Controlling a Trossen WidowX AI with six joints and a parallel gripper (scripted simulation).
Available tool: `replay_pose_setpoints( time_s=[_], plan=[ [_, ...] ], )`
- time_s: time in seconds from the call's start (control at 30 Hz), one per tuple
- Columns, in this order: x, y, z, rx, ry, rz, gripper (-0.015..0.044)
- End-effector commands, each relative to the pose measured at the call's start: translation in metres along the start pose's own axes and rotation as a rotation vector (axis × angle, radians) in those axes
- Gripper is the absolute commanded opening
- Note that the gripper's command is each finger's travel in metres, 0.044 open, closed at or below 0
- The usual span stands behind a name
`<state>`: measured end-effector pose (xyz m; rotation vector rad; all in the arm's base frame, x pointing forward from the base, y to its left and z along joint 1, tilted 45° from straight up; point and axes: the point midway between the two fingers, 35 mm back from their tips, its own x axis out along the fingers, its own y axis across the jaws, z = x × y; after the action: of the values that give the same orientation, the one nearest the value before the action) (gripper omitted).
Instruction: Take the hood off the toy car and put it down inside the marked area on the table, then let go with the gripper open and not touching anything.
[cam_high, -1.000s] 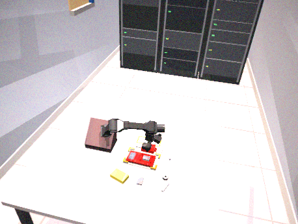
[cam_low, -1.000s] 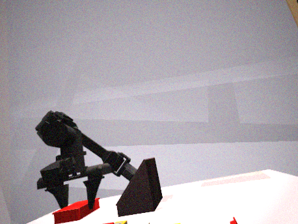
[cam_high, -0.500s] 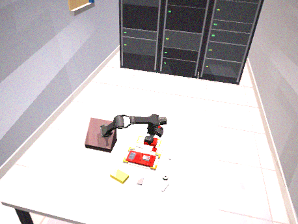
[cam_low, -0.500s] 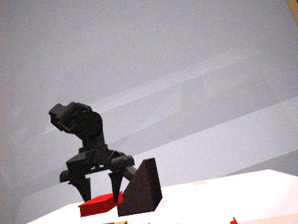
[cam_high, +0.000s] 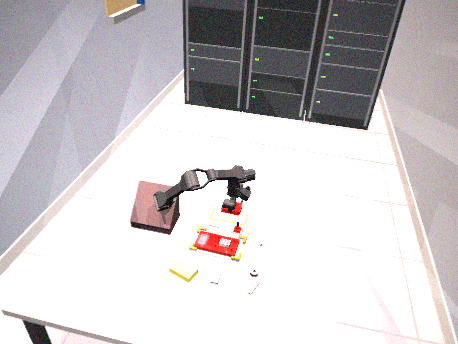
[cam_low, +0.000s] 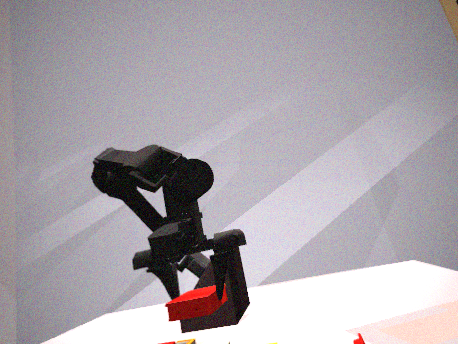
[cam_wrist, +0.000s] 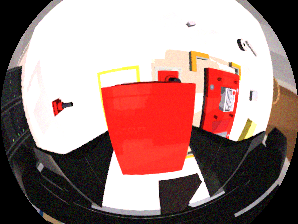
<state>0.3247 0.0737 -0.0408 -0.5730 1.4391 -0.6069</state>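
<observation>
The red hood (cam_high: 230, 211) (cam_low: 192, 307) (cam_wrist: 150, 145) is off the car and held in the air, slightly tilted in the exterior view. My gripper (cam_low: 197, 299) (cam_wrist: 150, 131) is shut on it, with a finger at each side. The marked area, a yellow outline (cam_high: 211, 215) (cam_wrist: 118, 70), lies on the table; in the wrist view the hood covers part of it. The toy car (cam_high: 209, 245) (cam_wrist: 211, 120) is a red body with a light grey engine part showing, beside the marked area. How high the hood hangs is hard to tell.
Yellow corner brackets (cam_high: 193, 246) (cam_wrist: 192, 62) surround the car. A red piece with a black knob (cam_high: 237, 229) stands between car and outline. Another red piece (cam_wrist: 57, 107) lies beyond the outline. A yellow block (cam_high: 183, 271), a grey tile (cam_high: 215, 279) and a round part (cam_high: 254, 273) lie nearer the table's front.
</observation>
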Motion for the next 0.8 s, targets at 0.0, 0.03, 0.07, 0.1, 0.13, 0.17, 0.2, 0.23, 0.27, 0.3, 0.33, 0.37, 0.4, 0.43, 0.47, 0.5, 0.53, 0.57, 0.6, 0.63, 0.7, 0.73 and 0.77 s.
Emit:
replay_pose_setpoints(
  time_s=[0.0,0.03,0.07,0.1,0.13,0.17,0.2,0.23,0.27,0.3,0.33,0.37,0.4,0.43,0.47,0.5,0.53,0.57,0.6,0.63,0.7,0.73,0.77],
  plan=[
    [-0.001,0.018,-0.005,0.008,0.001,0.001,0.0000],
    [0.000,0.022,-0.007,0.009,0.001,0.000,0.0000],
    [0.000,0.026,-0.009,0.009,0.001,-0.001,0.0000],
    [0.000,0.030,-0.011,0.010,0.001,-0.002,0.0000],
    [0.000,0.033,-0.012,0.011,0.001,-0.004,0.0000],
    [0.000,0.037,-0.014,0.012,0.001,-0.005,0.0000],
    [0.001,0.041,-0.016,0.013,0.001,-0.007,0.0000],
    [0.001,0.044,-0.018,0.014,0.001,-0.008,0.0000],
    [0.001,0.048,-0.020,0.016,0.001,-0.010,0.0000],
    [0.001,0.051,-0.021,0.016,0.001,-0.011,0.0000],
    [0.002,0.052,-0.022,0.017,0.001,-0.012,0.0000],
    [0.002,0.053,-0.022,0.017,0.001,-0.012,0.0000],
    [0.002,0.053,-0.022,0.017,0.001,-0.012,0.0000],
    [0.002,0.053,-0.022,0.017,0.001,-0.012,0.0000],
    [0.002,0.053,-0.022,0.017,0.001,-0.012,0.0000],
    [0.003,0.053,-0.022,0.017,0.001,-0.012,0.0000],
    [0.003,0.053,-0.022,0.017,0.001,-0.012,0.0000],
    [0.004,0.053,-0.022,0.017,0.001,-0.012,0.0000],
    [0.004,0.053,-0.022,0.017,0.001,-0.012,0.0000],
    [0.005,0.053,-0.022,0.017,0.001,-0.012,0.0000],
    [0.006,0.053,-0.022,0.017,0.001,-0.012,0.0000],
    [0.007,0.053,-0.022,0.017,0.001,-0.012,0.0000],
    [0.008,0.053,-0.022,0.017,0.001,-0.012,0.0000]
  ],
)
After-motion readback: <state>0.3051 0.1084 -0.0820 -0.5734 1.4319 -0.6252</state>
